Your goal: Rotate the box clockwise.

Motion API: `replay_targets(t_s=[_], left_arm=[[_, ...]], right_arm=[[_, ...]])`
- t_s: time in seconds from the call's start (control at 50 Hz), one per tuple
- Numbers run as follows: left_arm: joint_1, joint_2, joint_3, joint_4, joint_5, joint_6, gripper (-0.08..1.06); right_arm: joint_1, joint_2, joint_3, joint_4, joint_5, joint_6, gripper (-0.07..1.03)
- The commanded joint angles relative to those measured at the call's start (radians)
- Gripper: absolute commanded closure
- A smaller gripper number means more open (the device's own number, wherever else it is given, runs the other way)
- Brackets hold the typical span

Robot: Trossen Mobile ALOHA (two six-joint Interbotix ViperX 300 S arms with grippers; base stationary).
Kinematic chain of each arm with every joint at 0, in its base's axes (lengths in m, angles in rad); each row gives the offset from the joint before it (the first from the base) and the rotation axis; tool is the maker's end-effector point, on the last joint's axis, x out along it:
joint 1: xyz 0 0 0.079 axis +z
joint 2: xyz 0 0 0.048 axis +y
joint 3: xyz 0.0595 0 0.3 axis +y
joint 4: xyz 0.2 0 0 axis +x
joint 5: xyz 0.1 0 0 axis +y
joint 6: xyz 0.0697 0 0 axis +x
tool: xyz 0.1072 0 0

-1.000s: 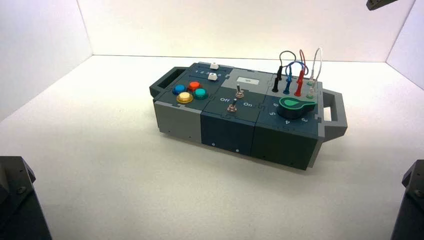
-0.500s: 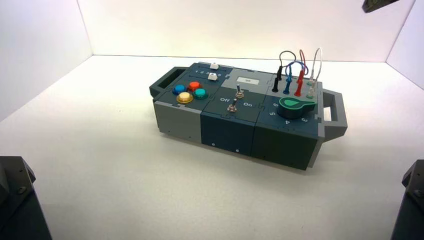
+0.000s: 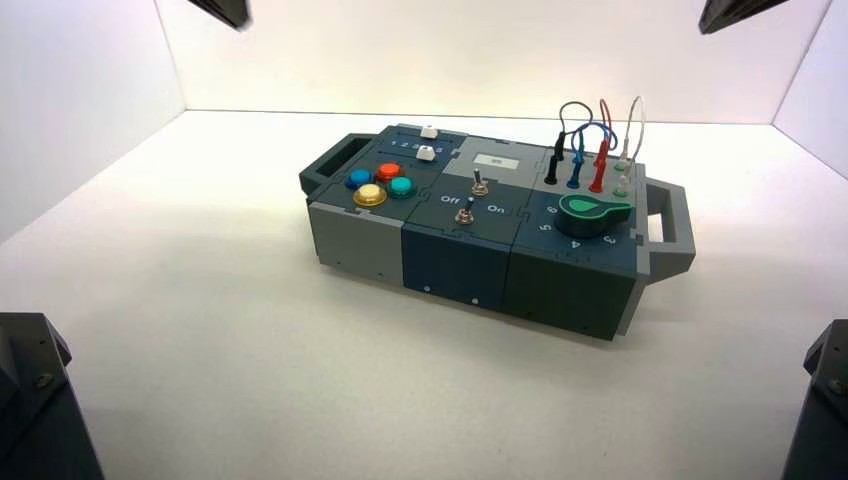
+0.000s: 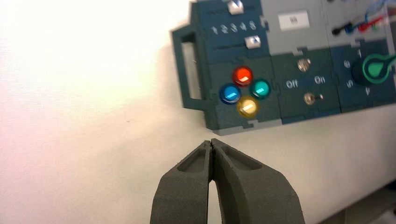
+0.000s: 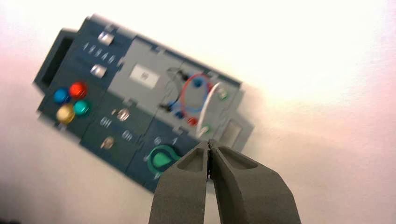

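Observation:
The box point(image 3: 470, 245) is a flat dark teal and grey panel box lying on the white table, turned a little, with grey handles at its left end point(image 3: 330, 165) and right end point(image 3: 672, 228). It carries coloured push buttons point(image 3: 380, 185), toggle switches point(image 3: 472, 198), a green knob point(image 3: 590, 212) and looped wires point(image 3: 595, 140). My left gripper point(image 4: 211, 142) is shut and empty, high above the table near the box's button end point(image 4: 243, 91). My right gripper point(image 5: 208, 142) is shut and empty, high above the knob and wire end point(image 5: 196, 100). In the high view only dark tips show, at the top left point(image 3: 225, 10) and top right point(image 3: 735, 12).
White walls point(image 3: 80, 90) close in the table on the left, back and right. Dark arm bases stand at the bottom left point(image 3: 35, 400) and bottom right point(image 3: 820, 400) corners. White table surface point(image 3: 250, 350) surrounds the box.
The left arm's tip has come into the high view at the top left. The right arm's tip has shifted slightly left along the top edge. The box has not moved.

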Motion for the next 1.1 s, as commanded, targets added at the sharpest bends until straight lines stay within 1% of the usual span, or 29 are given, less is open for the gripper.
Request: replay_targets(t_s=[0.02,0.12,0.24,0.46,0.7,0.9,1.1], left_arm=[[-0.051,0.051,-0.034,-0.002,-0.008,0.006,1.01],[-0.092,0.095,-0.031,-0.003,-0.003,0.006,1.01],[-0.132,0.138,-0.025,-0.002,0.017,0.006,1.01],[-0.16,0.179,-0.015,-0.002,0.049,0.015,1.01],[-0.184,0.19,0.009,-0.002,0.08,0.018,1.01],[-0.229,0.199,0.034,-0.003,0.095,0.018,1.01],[-0.249,0.236,0.052,-0.003,0.094,0.018,1.01]], right_arm=[[-0.04,0.034,-0.057,-0.018,-0.023,-0.003,0.99],[-0.043,0.072,-0.081,-0.032,-0.034,-0.002,0.99],[-0.043,0.124,-0.107,-0.035,-0.052,-0.002,0.99],[-0.043,0.238,-0.143,-0.037,-0.11,-0.003,0.99],[-0.074,0.357,-0.161,-0.043,-0.169,-0.005,0.99],[-0.092,0.456,-0.196,-0.046,-0.195,-0.006,0.99],[-0.094,0.529,-0.242,-0.046,-0.204,-0.008,0.99]])
